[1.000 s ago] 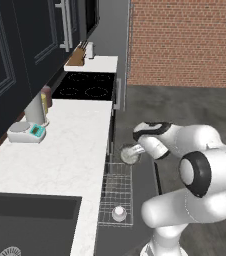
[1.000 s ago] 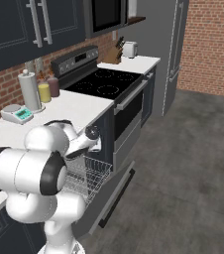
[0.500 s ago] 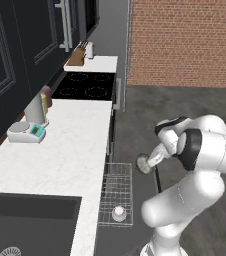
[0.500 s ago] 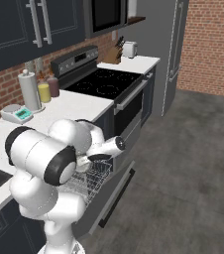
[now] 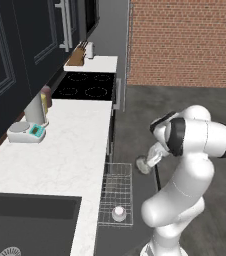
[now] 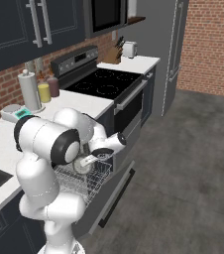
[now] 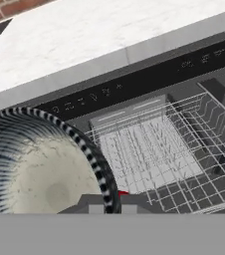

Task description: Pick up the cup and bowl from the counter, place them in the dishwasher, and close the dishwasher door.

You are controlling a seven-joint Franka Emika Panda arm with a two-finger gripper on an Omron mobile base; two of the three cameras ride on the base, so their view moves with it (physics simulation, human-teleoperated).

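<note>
My gripper is shut on the rim of the bowl, a small blue-and-white striped bowl with a pale speckled inside. It hangs just past the right side of the dishwasher's pulled-out wire rack, above the lowered dishwasher door. The cup stands in the near end of the rack, a white disc from above. In the hand view the bowl sits at the lower left, its rim pinched at my gripper, with the rack and the counter edge beyond.
On the white counter stand a white scale with a teal display and a tall pale cylinder. A black sink lies at the near left and a black stove further along. Grey floor stretches right.
The arm has swung out from the counter edge, carrying the bowl to the right and lower, over the open door beside the rack. The cup has stayed in the rack.
</note>
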